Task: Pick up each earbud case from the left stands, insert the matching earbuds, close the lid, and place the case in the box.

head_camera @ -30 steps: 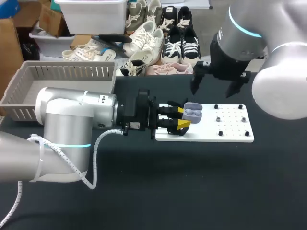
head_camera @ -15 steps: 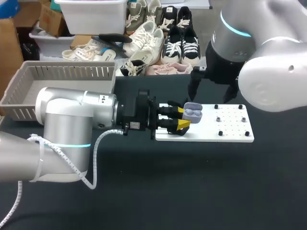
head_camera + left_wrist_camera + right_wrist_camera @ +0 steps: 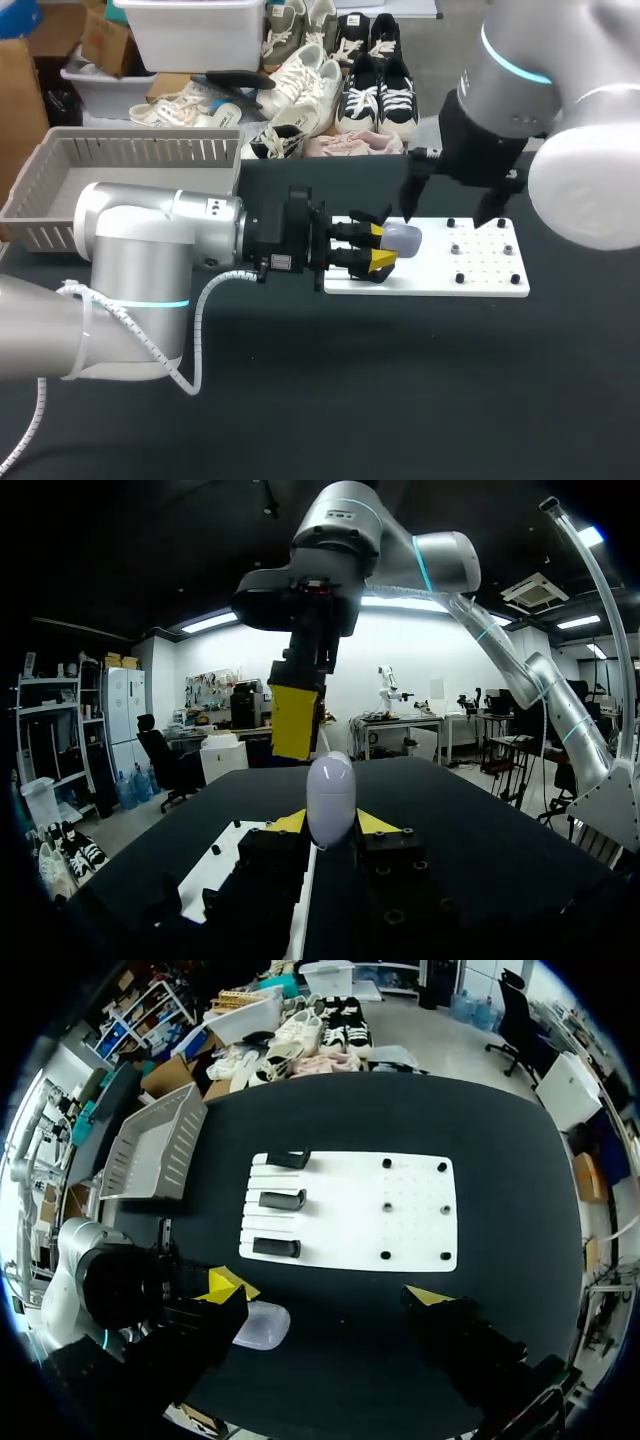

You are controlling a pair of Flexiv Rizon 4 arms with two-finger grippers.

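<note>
- My left gripper (image 3: 383,247) reached in level from the left side, its two yellow-tipped fingers (image 3: 372,823) closed in from both sides on the small pale, rounded earbud case (image 3: 402,237).
- The case stood on end between those tips in the left wrist view (image 3: 330,800), lid up, a smooth oval with a faint seam along it.
- From the head view the case sat at the left end of the flat white rectangular board (image 3: 480,284); I could not tell whether it touched the board or hung above it.
- The board lay on the black table (image 3: 400,400), with three black stands (image 3: 280,1198) in a column on its left half and small pegs (image 3: 460,278) spread over its right half.
- My right gripper (image 3: 450,200) hung above the board's far edge, pointing down, fingers spread wide and holding nothing.
- In the right wrist view that gripper (image 3: 330,1290) looked straight down, and the case (image 3: 262,1325) showed just beside the finger on the left arm's side, outside the gap.
- Furthest off, the grey slatted plastic basket (image 3: 120,160) stood at the table's far left, well apart from the board.
</note>
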